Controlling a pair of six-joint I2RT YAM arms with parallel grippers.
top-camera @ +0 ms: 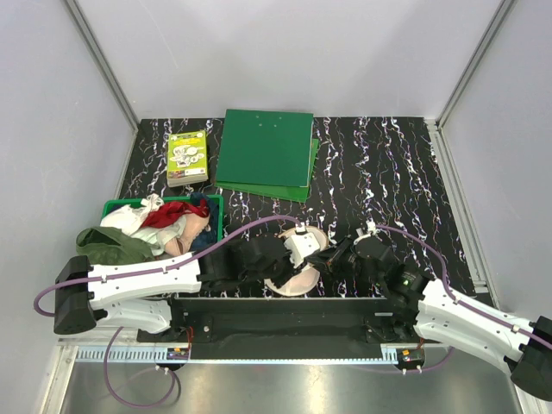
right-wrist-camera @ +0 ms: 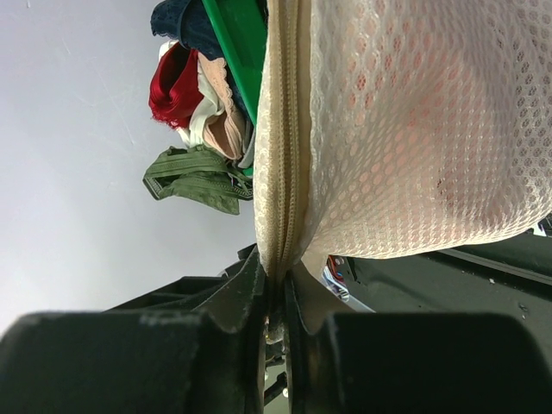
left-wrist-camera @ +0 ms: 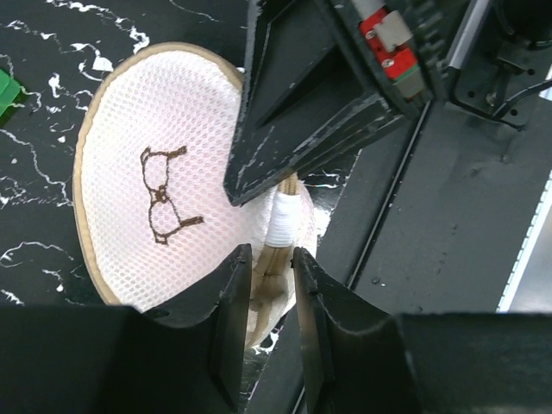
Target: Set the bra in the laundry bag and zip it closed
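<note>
Left of frame: green basket (top-camera: pixel 116 205) of mixed clothes on the table (top-camera: pixel 379 172). Lower centre: laundry bag (left-wrist-camera: pixel 172 103), between both arms. Left pincer (left-wrist-camera: pixel 272 254) straddles the zip rim, fingers narrowly apart (whether it grips, I cannot tell). Right pincer (right-wrist-camera: pixel 274 276) is pinching the zip seam. Bra (right-wrist-camera: pixel 431 112) shows pink through the mesh, inside the bag.

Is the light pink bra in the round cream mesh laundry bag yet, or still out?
In: the light pink fabric bra shows through the round cream mesh laundry bag wall, right wrist view.
</note>
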